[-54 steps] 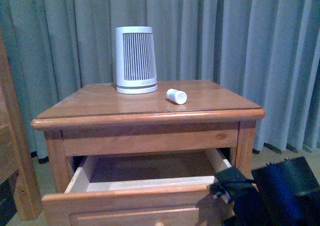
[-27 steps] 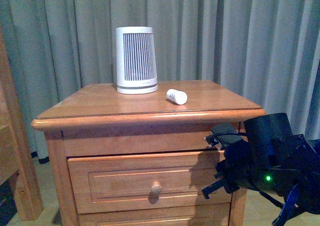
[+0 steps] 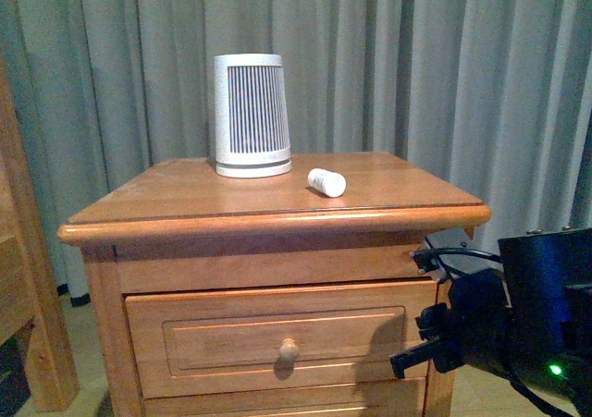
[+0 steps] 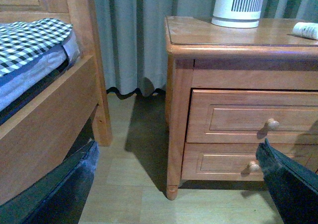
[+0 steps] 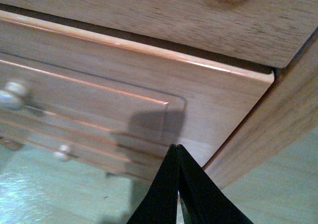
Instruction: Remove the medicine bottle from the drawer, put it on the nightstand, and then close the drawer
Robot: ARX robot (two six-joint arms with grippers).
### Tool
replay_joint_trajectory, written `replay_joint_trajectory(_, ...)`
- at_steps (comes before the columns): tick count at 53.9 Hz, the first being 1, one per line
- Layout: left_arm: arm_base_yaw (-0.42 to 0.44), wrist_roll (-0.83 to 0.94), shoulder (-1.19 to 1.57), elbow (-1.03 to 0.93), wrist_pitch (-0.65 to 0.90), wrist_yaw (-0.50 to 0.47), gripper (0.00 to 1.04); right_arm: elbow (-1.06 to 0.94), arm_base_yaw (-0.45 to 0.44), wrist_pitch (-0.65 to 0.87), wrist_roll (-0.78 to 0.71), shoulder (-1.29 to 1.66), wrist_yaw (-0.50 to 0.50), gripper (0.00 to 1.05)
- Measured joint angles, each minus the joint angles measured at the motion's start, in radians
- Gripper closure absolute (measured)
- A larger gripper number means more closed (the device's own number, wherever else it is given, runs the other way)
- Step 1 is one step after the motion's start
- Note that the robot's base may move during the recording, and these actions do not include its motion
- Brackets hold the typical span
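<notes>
The medicine bottle (image 3: 326,182) lies on its side on the nightstand (image 3: 277,221) top, right of centre; it also shows in the left wrist view (image 4: 305,30). The upper drawer (image 3: 268,338) is closed, its round knob (image 3: 289,349) facing me. My right gripper (image 3: 398,365) is shut and empty, just in front of the drawer front's right end; in the right wrist view (image 5: 176,148) its tips point at the drawer's lower right corner. My left gripper (image 4: 178,147) is open and empty, low beside the nightstand, out of the front view.
A large white ribbed device (image 3: 251,114) stands at the back of the nightstand top. Grey curtains hang behind. A wooden bed frame (image 4: 84,60) with checked bedding (image 4: 30,40) stands to the left. The lower drawer (image 4: 238,159) is closed.
The upper drawer went from pulled open to fully closed. My right gripper pushed in with it, then drew back slightly and lower. The bottle has not moved.
</notes>
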Motion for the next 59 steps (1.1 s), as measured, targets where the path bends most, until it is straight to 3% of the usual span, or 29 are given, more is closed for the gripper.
replay_joint_trajectory(9,0.000,0.000,0.000,0.000,0.000,0.000,0.07,-0.206,0.035,-0.070,0.227,-0.283,-0.046,1.02)
replay_joint_trajectory(18,0.000,0.000,0.000,0.000,0.000,0.000,0.07,-0.359,-0.006,-0.204,0.422,-0.666,-0.095,1.01)
replay_joint_trajectory(22,0.000,0.000,0.000,0.000,0.000,0.000,0.07,-0.402,-0.028,-0.259,0.457,-0.823,-0.108,0.88)
replay_joint_trajectory(27,0.000,0.000,0.000,0.000,0.000,0.000,0.07,-0.456,-0.034,-0.318,0.449,-1.002,-0.089,0.75)
replay_joint_trajectory(29,0.000,0.000,0.000,0.000,0.000,0.000,0.07,-0.499,-0.016,-0.308,0.377,-1.088,0.047,0.82)
replay_joint_trajectory(32,0.000,0.000,0.000,0.000,0.000,0.000,0.07,-0.556,-0.005,-0.351,0.292,-1.214,0.169,0.91)
replay_joint_trajectory(35,0.000,0.000,0.000,0.000,0.000,0.000,0.07,-0.625,-0.014,-0.443,0.198,-1.376,0.229,1.01)
replay_joint_trajectory(38,0.000,0.000,0.000,0.000,0.000,0.000,0.07,-0.678,-0.034,-0.528,0.158,-1.508,0.224,1.02)
replay_joint_trajectory(42,0.000,0.000,0.000,0.000,0.000,0.000,0.07,-0.753,-0.116,-0.660,0.120,-1.709,0.119,1.02)
replay_joint_trajectory(45,0.000,0.000,0.000,0.000,0.000,0.000,0.07,-0.799,-0.159,-0.762,0.108,-1.862,0.106,1.02)
replay_joint_trajectory(59,0.000,0.000,0.000,0.000,0.000,0.000,0.07,-0.958,-0.173,-0.774,0.089,-2.100,0.093,1.02)
